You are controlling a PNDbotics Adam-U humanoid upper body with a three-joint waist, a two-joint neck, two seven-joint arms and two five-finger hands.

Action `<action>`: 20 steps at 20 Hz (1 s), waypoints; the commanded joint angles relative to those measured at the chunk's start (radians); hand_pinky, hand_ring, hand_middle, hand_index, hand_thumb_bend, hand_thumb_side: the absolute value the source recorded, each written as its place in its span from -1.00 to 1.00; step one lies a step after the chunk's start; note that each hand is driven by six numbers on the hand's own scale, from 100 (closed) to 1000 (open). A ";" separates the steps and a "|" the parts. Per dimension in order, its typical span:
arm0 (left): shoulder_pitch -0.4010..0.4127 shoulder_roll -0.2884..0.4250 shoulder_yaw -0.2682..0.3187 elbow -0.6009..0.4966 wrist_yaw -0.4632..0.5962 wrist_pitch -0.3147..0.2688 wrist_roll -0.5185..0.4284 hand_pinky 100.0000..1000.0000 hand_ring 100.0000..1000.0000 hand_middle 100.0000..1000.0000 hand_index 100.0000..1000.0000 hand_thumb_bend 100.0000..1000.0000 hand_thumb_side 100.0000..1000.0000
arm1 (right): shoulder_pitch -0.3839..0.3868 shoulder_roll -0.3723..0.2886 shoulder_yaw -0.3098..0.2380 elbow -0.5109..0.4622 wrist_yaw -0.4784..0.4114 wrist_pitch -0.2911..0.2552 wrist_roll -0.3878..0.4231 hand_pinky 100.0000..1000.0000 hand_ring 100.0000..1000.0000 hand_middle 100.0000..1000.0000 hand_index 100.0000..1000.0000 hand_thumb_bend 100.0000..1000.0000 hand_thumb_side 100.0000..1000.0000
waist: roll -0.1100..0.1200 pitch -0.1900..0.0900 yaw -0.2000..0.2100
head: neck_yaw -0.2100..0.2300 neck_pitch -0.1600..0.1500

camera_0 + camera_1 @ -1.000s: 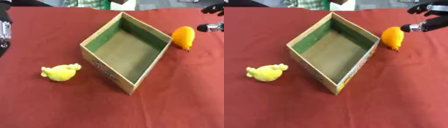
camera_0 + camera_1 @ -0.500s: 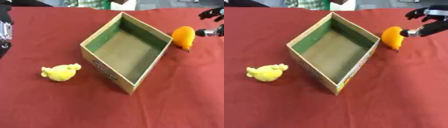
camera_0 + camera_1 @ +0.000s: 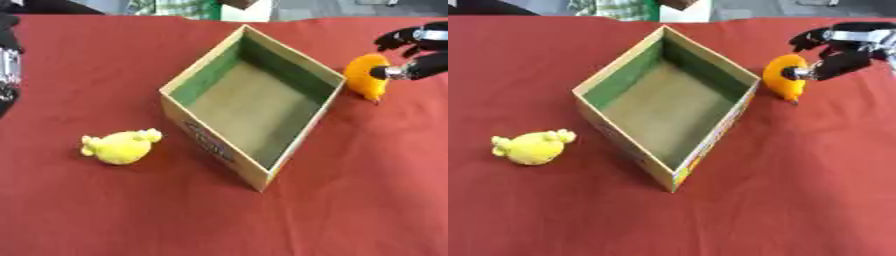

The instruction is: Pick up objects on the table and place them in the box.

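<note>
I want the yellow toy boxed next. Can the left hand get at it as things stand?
Probably yes: the yellow toy lies alone on the red cloth, left of the box, and the left hand waits at the left edge.

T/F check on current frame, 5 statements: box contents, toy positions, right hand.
1. The box is empty. True.
2. The yellow plush toy lies inside the box. False: it lies on the red tablecloth, to the robot's left of the box.
3. The right hand is at the orange toy. True: a fingertip hovers over it.
4. The orange toy is lifted above the box. False: it rests on the cloth, to the right of the box.
5. The right hand's fingers are closed round the orange toy. False: they are spread beside it.
</note>
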 commanded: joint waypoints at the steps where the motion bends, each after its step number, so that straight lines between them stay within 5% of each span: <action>1: -0.011 0.014 0.004 -0.019 0.007 -0.003 -0.003 -0.03 0.38 0.40 0.50 -1.00 0.11 | -0.029 -0.004 -0.010 0.033 0.050 -0.002 -0.018 0.80 1.00 0.81 1.00 -0.38 0.09 | 0.000 -0.014 0.002 | -0.003 -0.015; 4: -0.010 0.012 0.004 -0.019 0.008 -0.003 -0.005 -0.02 0.38 0.40 0.50 -1.00 0.07 | -0.035 0.011 -0.012 0.069 0.094 -0.016 -0.031 0.80 1.00 0.81 1.00 -0.27 -0.04 | 0.000 -0.011 0.004 | -0.005 -0.017; 5: -0.010 0.011 0.004 -0.019 0.008 -0.004 -0.005 -0.02 0.38 0.40 0.50 -1.00 0.11 | -0.036 0.013 -0.010 0.076 0.105 -0.021 -0.028 0.80 1.00 0.82 1.00 -0.36 0.08 | 0.000 -0.010 0.004 | -0.005 -0.017; 20: -0.009 0.008 0.005 -0.019 0.015 -0.009 -0.006 -0.02 0.39 0.40 0.50 -1.00 0.11 | -0.037 0.021 0.012 0.090 0.245 -0.024 -0.044 0.72 0.91 0.70 1.00 -0.64 -0.02 | -0.003 -0.007 0.008 | -0.015 -0.027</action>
